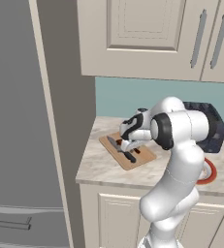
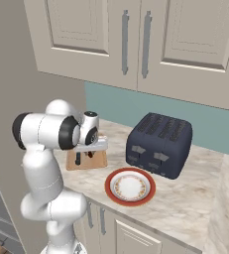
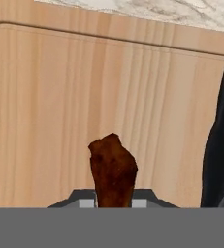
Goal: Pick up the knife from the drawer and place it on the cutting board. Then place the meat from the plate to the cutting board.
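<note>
Hand view shows the meat point(image 3: 112, 170) pinched between the gripper point(image 3: 113, 202) fingertips, hanging close above the cutting board point(image 3: 60, 106). Beside it at the right edge is the black handle of the knife point(image 3: 222, 155), which lies on the board. Right base view shows the plate point(image 2: 130, 187) in front of the dark toaster point(image 2: 159, 144) on the marble counter point(image 2: 195, 203)

Three cameras, one kitchen corner

Two cameras sit behind the arm, left and right, looking down at the same counter point(image 1: 104, 164) and cutting board point(image 1: 128, 151). The hand camera looks from very close at the board.
</note>
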Controlling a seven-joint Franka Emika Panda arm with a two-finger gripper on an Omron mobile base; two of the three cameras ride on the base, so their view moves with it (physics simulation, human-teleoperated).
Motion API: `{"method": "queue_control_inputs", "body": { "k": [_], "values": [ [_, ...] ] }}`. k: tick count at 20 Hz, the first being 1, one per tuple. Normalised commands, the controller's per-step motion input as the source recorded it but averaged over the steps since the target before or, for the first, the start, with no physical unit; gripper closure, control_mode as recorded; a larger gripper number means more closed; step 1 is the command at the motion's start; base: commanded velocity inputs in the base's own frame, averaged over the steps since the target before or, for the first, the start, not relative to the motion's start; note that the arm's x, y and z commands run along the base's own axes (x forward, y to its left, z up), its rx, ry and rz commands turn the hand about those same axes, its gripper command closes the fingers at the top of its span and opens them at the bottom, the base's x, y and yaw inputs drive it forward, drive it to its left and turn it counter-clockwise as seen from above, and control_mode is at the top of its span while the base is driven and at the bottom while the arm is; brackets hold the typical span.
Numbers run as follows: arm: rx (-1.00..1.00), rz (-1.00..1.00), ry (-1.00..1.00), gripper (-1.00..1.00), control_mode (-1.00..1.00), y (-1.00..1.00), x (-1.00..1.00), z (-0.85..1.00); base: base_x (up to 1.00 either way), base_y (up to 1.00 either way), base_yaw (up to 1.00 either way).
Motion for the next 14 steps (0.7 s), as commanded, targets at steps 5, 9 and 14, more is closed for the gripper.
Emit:
{"method": "queue_control_inputs", "body": {
  "k": [5,9,14],
  "values": [
    [0.02,0.01,0.00,-1.00,-1.00,0.00,0.25,-0.43,0.00,0.00,0.00],
    [0.00,0.00,0.00,-1.00,-1.00,0.00,0.17,-0.30,0.00,0.00,0.00],
    [0.00,0.03,0.00,-1.00,-1.00,-0.01,0.00,0.00,0.00,0.00,0.00]
  ]
}}
